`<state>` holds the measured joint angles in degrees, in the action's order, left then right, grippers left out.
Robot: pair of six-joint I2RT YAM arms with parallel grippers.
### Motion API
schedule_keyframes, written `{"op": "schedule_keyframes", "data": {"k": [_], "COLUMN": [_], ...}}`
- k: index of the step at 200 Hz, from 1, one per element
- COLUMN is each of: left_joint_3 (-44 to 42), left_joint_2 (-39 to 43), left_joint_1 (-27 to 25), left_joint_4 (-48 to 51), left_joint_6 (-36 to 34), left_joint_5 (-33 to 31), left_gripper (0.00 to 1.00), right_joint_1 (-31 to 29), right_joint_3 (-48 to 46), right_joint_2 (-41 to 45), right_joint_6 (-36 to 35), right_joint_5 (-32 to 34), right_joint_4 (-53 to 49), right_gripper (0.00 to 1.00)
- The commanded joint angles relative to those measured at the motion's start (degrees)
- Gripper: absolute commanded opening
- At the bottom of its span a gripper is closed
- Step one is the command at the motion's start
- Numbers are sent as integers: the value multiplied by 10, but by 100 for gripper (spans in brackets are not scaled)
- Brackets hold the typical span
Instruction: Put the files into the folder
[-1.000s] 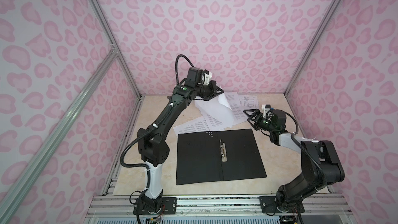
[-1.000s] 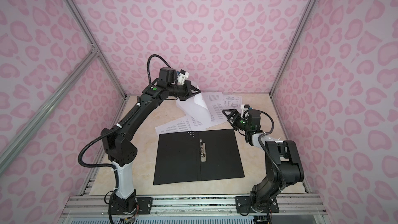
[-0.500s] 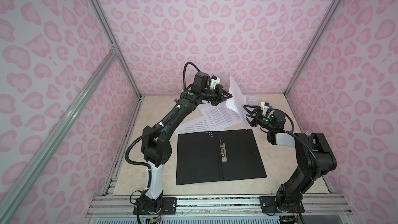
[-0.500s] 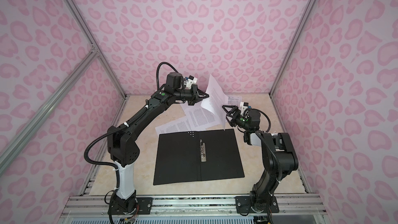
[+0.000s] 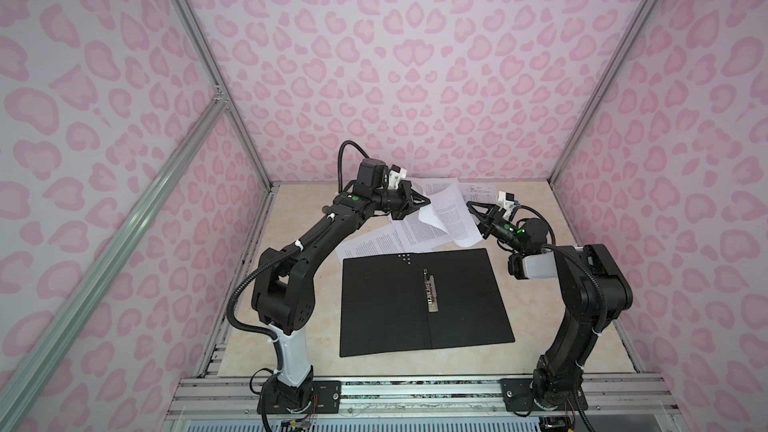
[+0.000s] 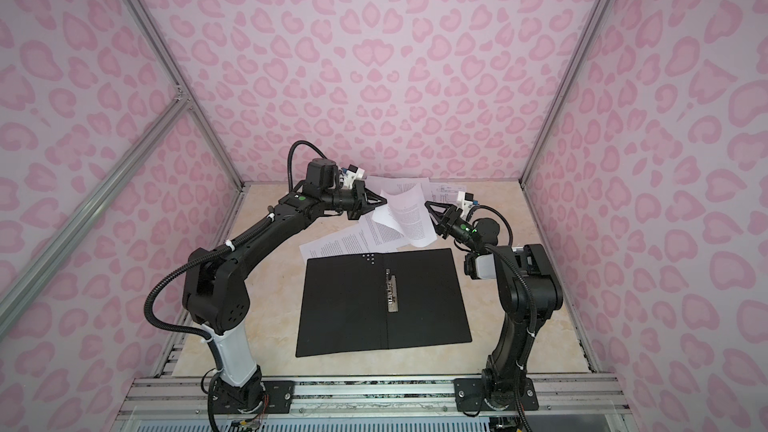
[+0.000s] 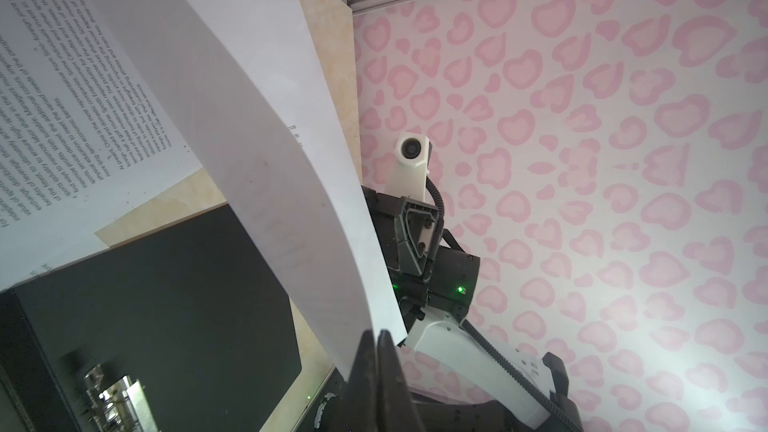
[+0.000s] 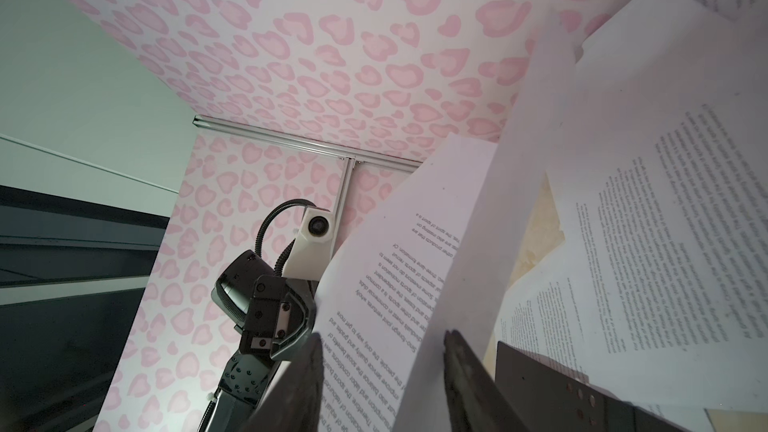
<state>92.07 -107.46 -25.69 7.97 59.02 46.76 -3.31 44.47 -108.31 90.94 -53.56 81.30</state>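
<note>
While my left gripper (image 7: 376, 336) pinches one corner of a lifted sheet (image 5: 451, 218), I see my right gripper (image 8: 384, 340) straddling its opposite edge, jaws apart and not clamped. Other files (image 5: 374, 243) lie on the table (image 5: 540, 284) just behind the folder (image 5: 457, 305), which lies open.
</note>
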Motion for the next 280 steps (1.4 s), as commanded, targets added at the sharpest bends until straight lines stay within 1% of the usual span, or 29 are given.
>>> {"op": "schedule_keyframes", "data": {"k": [1,40,87,118,122,137,152,159,166,170,174,176,182,186,189,190,191,195,208,217,220,224,225,239,242,248,258,267,280], "left_joint_3": [-16,-12,-4,-6,-6,-7,-9,-11,-11,-12,-15,-18,-28,-35,-41,-42,-44,-51,-83,-111,-122,-136,-140,-202,-216,-241,-283,-315,-347], "left_joint_2": [18,23,23,21,21,21,23,26,31,37,43,47,61,71,79,82,84,95,129,149,154,160,162,173,175,175,177,176,175], "left_joint_1": [4,4,3,3,3,3,4,5,6,7,9,9,14,16,18,18,18,19,20,20,20,19,19,19,19,19,19,17,17], "left_joint_4": [-64,-81,-92,-103,-103,-103,-98,-89,-65,-43,-18,-4,31,60,81,89,96,124,189,215,217,222,222,230,230,229,220,209,197], "left_joint_6": [8,-5,-27,-29,-29,-34,-42,-50,-70,-88,-107,-118,-146,-167,-184,-189,-194,-215,-267,-287,-290,-295,-296,-301,-300,-298,-294,-291,-286], "left_joint_5": [23,42,64,74,75,75,73,68,58,46,30,20,-13,-40,-62,-70,-77,-111,-206,-240,-249,-253,-254,-249,-248,-246,-241,-239,-235], "left_gripper": [5,7,9,9,9,9,9,10,15,23,33,42,60,77,94,98,100,98,98,98,98,98,98,98,98,98,98,98,98], "right_joint_1": [-6,-16,-23,-28,-28,-29,-29,-28,-28,-28,-28,-28,-28,-28,-29,-28,-28,-29,-27,-24,-21,-19,-18,-8,-7,-1,4,8,12], "right_joint_3": [2,1,-5,-2,-1,-2,-3,-3,-5,-6,-6,-5,-6,-7,-7,-7,-7,-7,-6,-6,-5,-4,-3,5,6,15,24,32,34], "right_joint_2": [-1,-6,6,9,10,10,15,18,24,29,34,35,46,58,64,69,71,81,120,147,158,165,171,196,200,207,215,225,240], "right_joint_6": [-28,-44,-86,-99,-100,-100,-101,-104,-107,-109,-110,-111,-115,-123,-129,-135,-139,-155,-212,-254,-280,-295,-311,-402,-414,-458,-515,-575,-628], "right_joint_5": [-5,-5,-6,-7,-7,-8,-10,-11,-12,-14,-14,-14,-16,-17,-17,-17,-17,-17,-16,-14,-14,-13,-12,-2,0,6,18,66,120], "right_joint_4": [-16,-44,-108,-132,-135,-135,-141,-145,-151,-156,-161,-164,-179,-196,-208,-221,-228,-262,-363,-441,-481,-513,-535,-680,-695,-767,-849,-941,-1013], "right_gripper": [44,38,31,17,14,8,0,0,0,0,0,0,0,0,0,0,0,0,0,0,0,0,0,0,0,0,0,0,0]}}
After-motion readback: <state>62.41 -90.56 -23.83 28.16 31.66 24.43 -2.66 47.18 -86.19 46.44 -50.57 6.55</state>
